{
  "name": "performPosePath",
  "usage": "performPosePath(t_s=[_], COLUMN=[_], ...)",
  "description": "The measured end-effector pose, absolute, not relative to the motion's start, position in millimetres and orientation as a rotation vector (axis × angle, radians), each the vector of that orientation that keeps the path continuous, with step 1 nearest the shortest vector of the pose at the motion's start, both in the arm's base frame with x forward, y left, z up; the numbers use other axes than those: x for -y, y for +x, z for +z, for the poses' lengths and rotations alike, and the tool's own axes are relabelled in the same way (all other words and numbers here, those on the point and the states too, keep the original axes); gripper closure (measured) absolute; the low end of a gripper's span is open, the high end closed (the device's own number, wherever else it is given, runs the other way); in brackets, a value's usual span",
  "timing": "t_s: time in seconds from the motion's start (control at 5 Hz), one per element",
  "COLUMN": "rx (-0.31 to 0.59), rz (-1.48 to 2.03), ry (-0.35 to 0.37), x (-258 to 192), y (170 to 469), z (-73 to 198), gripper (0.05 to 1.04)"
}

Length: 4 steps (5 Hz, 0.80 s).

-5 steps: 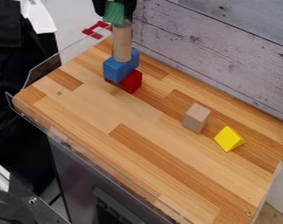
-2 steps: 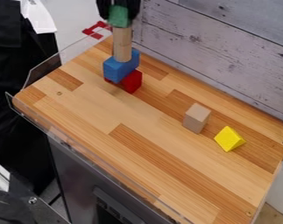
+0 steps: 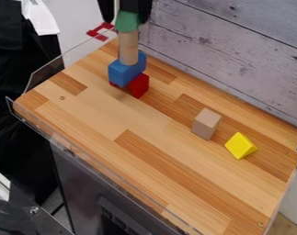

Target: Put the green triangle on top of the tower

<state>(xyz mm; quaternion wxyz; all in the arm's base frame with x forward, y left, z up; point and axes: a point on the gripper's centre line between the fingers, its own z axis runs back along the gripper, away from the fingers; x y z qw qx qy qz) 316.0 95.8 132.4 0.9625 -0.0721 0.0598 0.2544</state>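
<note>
At the top edge of the camera view the black gripper (image 3: 125,16) hangs over the tower, open, with one finger on each side of the green triangle (image 3: 127,22). A light gap shows beside the left finger. The green triangle rests at the top of the upright wooden cylinders (image 3: 128,47). They stand on a blue block (image 3: 126,69), and red blocks (image 3: 139,85) form the base beneath it. The upper part of the gripper is out of view.
A tan wooden block (image 3: 206,124) and a yellow triangle (image 3: 241,146) lie on the right part of the wooden table (image 3: 144,160). A clear rim (image 3: 64,62) lines its left side. The grey plank wall (image 3: 237,55) runs behind.
The green triangle has shifted slightly right and down onto the wooden cylinders. My gripper moved right with it, and its fingers have spread apart.
</note>
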Motion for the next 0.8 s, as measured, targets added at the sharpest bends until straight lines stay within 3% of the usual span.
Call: performPosePath(t_s=[0.2, 0.4, 0.8], rx=[-0.118, -0.124, -0.068], rz=[0.523, 0.527, 0.426], ry=[-0.151, -0.155, -0.023], x=[-94.6, -93.7, -53.1], y=[317.0, 316.0, 291.7], z=[132.5, 133.2, 190.1], gripper=[0.077, 0.084, 0.083])
